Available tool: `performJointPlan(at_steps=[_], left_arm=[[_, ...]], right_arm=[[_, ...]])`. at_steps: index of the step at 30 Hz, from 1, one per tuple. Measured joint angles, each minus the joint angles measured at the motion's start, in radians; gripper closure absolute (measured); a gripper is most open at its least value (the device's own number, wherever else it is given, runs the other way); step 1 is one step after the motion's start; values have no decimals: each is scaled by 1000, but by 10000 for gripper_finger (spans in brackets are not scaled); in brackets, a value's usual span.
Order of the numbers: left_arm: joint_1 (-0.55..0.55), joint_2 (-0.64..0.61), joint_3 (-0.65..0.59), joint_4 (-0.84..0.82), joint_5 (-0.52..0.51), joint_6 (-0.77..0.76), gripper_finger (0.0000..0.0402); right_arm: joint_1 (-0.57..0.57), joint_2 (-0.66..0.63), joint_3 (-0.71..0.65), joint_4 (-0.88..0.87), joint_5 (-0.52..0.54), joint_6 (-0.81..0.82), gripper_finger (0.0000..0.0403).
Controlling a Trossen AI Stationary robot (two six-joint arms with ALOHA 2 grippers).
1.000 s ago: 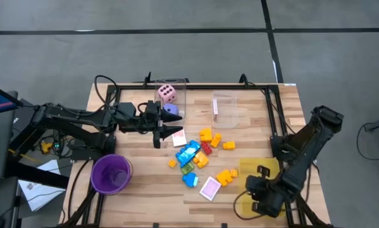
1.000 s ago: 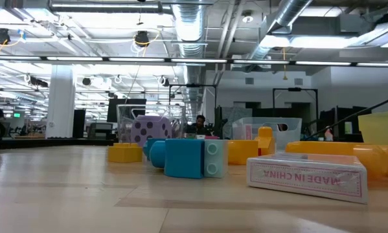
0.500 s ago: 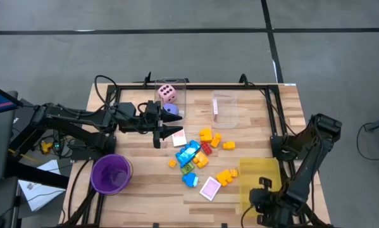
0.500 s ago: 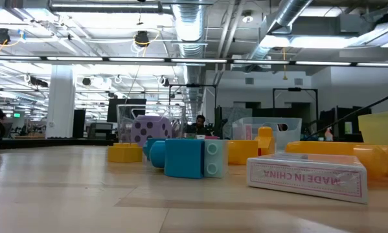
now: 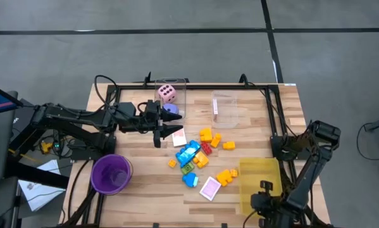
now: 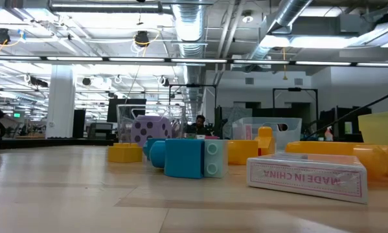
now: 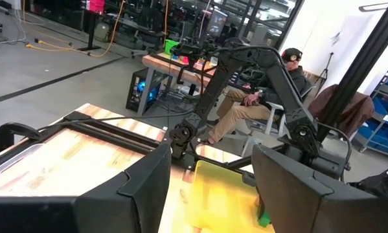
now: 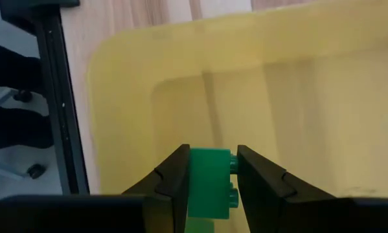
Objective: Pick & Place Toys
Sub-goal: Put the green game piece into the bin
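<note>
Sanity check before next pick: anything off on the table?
Nothing damaged or spilled. Loose toys lie scattered mid-table. Right hand grips a green block over the yellow tray; left hand is empty.

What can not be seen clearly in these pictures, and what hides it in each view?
- High view: the right gripper sits at the frame's bottom edge, by the yellow tray; its own arm hides the green block it holds.
- Low view: neither gripper shows; the blue block and the card box hide the toys behind.
- Left wrist view: the left gripper holds nothing visible; its fingers cover the table below.
</note>
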Motion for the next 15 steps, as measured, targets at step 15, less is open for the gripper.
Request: performJointPlan(at_steps=[15], left_arm=[[19, 0, 0, 0, 0, -8, 189]], right_arm=[[26, -1, 0, -6, 29, -4, 302]])
